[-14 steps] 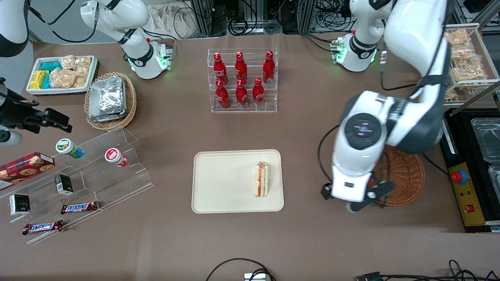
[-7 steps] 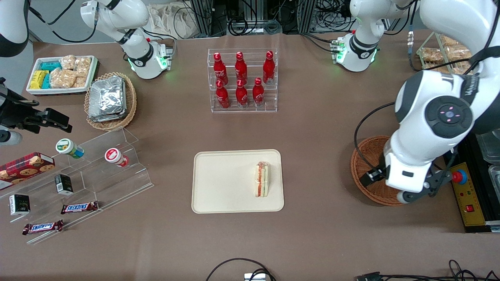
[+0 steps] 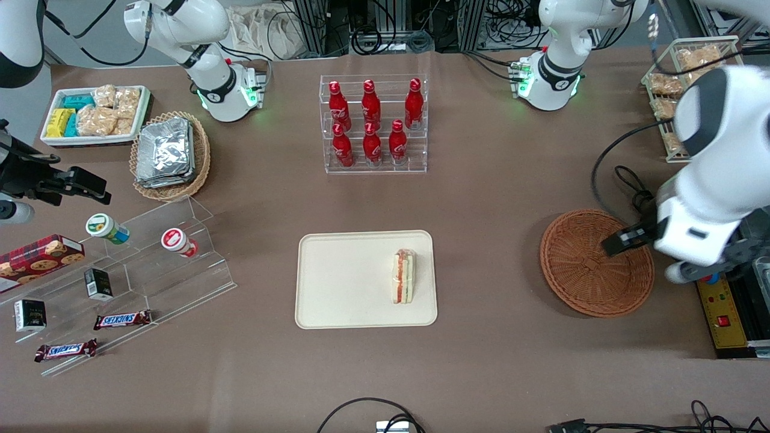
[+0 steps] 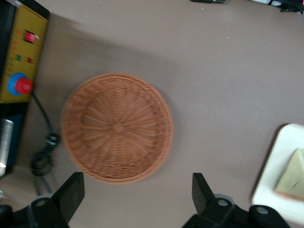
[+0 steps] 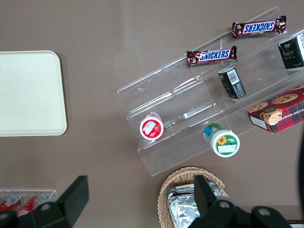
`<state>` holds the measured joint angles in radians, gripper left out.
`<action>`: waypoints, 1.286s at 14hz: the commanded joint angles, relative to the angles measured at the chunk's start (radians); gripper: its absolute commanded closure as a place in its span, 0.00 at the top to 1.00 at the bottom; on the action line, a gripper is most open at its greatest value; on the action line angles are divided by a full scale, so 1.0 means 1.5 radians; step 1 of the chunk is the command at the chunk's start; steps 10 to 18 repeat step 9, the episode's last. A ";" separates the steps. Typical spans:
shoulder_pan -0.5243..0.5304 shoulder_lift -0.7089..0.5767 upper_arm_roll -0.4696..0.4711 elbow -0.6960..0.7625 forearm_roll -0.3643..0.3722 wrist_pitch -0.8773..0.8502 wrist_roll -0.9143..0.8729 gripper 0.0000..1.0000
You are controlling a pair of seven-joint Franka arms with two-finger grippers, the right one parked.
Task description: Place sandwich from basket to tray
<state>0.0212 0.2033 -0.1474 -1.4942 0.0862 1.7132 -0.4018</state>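
Jaws of the left gripper (image 4: 135, 202) stand wide apart, nothing between them; two dark, blunt fingers (image 4: 71, 190) with bare brown tabletop (image 4: 228, 71) showing through the gap. In the front view the gripper (image 3: 692, 267) hangs above the tabletop at the working arm's end, over the upper-right part of the basket.

Basket (image 3: 597, 262): round, shallow, reddish-brown wicker, spokes radiating from a small centre knot, braided rim. Holds nothing. The wrist view shows the same weave (image 4: 116, 127) from directly above.

At 3 o'clock of the basket, a yellow control box (image 3: 719, 307) with a red button, at the table edge. A black cable (image 3: 619, 174) loops over the tabletop at the basket's 1 o'clock.

Tray (image 3: 343, 282): flat, cream plastic, rectangular, rounded corners, low rim, at table centre, well apart from the basket, at its 9 o'clock. Sandwich (image 3: 403, 276) lies on the tray, near the tray's 3 o'clock edge; pale bread wedge, red and green filling stripes facing up, glossy clear wrap. In the wrist view one tray corner (image 4: 273, 175) and a pale wedge of the sandwich (image 4: 292, 175) show.

At 12 o'clock of the tray, a clear acrylic rack (image 3: 373, 165) with six red bottles (image 3: 371, 103) in two rows.
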 commanded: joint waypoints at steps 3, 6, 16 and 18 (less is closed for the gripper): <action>0.004 -0.147 0.056 -0.096 -0.056 -0.052 0.204 1.00; 0.007 -0.183 0.057 -0.090 -0.053 -0.094 0.273 1.00; 0.006 -0.187 0.056 -0.089 -0.052 -0.098 0.273 1.00; 0.006 -0.187 0.056 -0.089 -0.052 -0.098 0.273 1.00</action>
